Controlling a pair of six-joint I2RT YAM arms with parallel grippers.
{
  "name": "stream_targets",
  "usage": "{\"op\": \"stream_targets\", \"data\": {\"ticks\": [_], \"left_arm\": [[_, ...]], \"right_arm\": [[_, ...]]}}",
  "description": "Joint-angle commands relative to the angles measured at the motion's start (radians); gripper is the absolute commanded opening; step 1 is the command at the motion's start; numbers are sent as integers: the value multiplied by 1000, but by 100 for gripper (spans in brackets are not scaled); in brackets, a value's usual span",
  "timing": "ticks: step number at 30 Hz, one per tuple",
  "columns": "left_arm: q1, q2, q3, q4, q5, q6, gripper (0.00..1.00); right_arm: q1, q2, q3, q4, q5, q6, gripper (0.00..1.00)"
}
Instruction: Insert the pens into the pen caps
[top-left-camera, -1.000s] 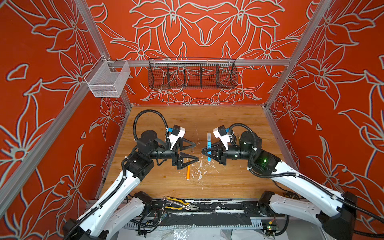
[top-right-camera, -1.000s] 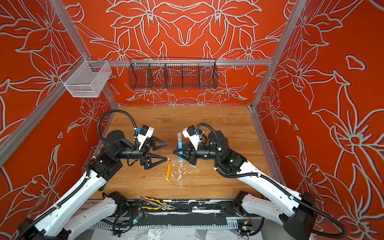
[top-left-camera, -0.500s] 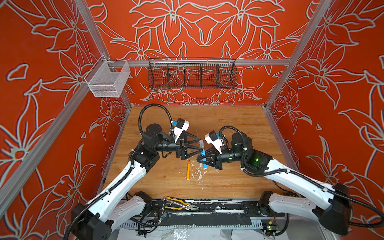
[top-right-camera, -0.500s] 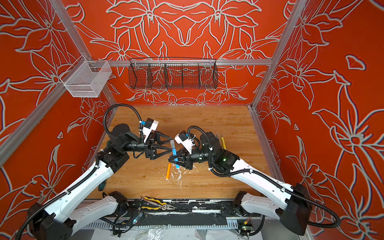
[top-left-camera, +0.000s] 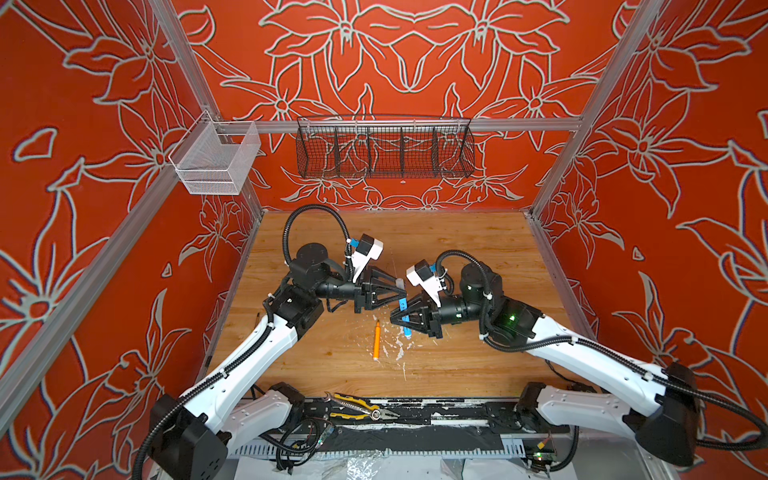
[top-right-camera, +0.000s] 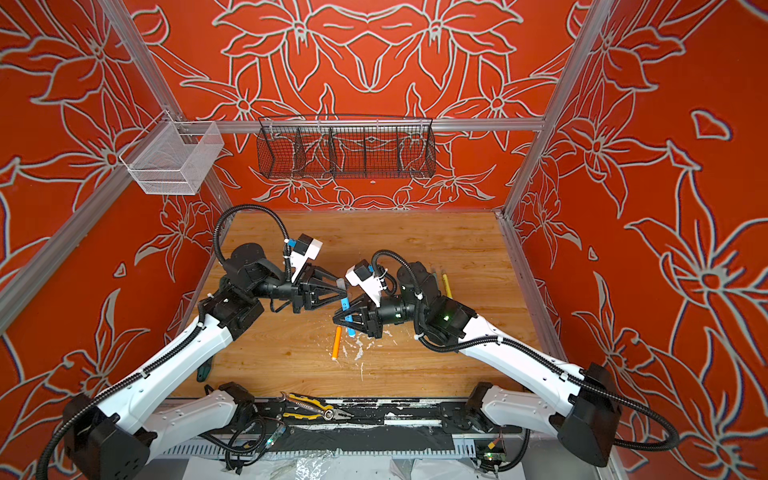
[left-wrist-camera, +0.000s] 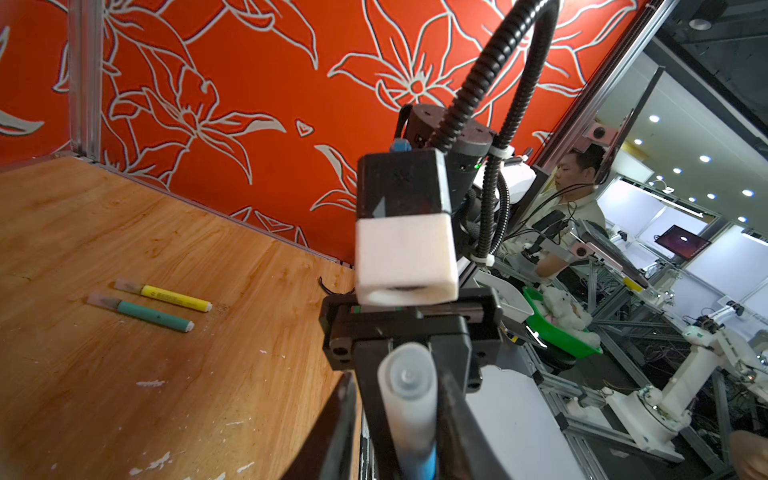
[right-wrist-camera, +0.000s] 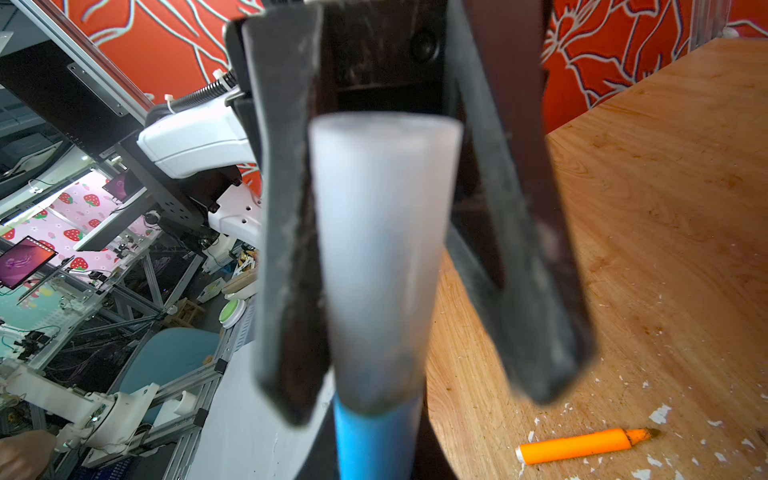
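Note:
My right gripper (top-left-camera: 401, 318) (right-wrist-camera: 376, 457) is shut on the blue pen (top-left-camera: 406, 330) (right-wrist-camera: 374, 440), held above the table's middle. A clear pen cap (top-left-camera: 400, 284) (left-wrist-camera: 409, 399) (right-wrist-camera: 382, 249) sits on the pen's far end. My left gripper (top-left-camera: 401, 293) (left-wrist-camera: 399, 436) has reached in from the left, and its jaws are still open around that cap. An orange pen (top-left-camera: 377, 340) (right-wrist-camera: 582, 445) lies uncapped on the wood just below the grippers. A yellow pen (left-wrist-camera: 174, 296) (top-right-camera: 446, 286) and a green pen (left-wrist-camera: 151, 313) lie side by side behind my right arm, each wearing a clear cap.
White flecks (top-left-camera: 397, 353) are scattered around the orange pen. Yellow-and-black pliers (top-left-camera: 361, 409) lie on the front rail, and a dark green screwdriver (top-right-camera: 204, 370) lies by my left arm. A black wire basket (top-left-camera: 384, 149) and a white mesh basket (top-left-camera: 216, 160) hang on the walls.
The right gripper carried the blue pen leftward and lower. The left arm swung right to meet it, and its jaws went from wide open to partly closed around the cap.

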Motion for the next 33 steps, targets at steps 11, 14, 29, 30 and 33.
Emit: {"op": "stream_targets", "data": {"ticks": [11, 14, 29, 30, 33], "left_arm": [[-16, 14, 31, -114, 78, 57, 0], [-45, 15, 35, -219, 64, 113, 0], [-92, -2, 27, -226, 45, 128, 37], [-92, -5, 28, -222, 42, 128, 41], [-92, -9, 34, -224, 31, 135, 51]], "right_arm": [[7, -83, 34, -6, 148, -51, 0], [8, -100, 43, -9, 160, -57, 0], [9, -62, 67, 3, 102, -66, 0], [7, -59, 67, 1, 99, -66, 0], [7, -54, 68, -1, 93, -67, 0]]}}
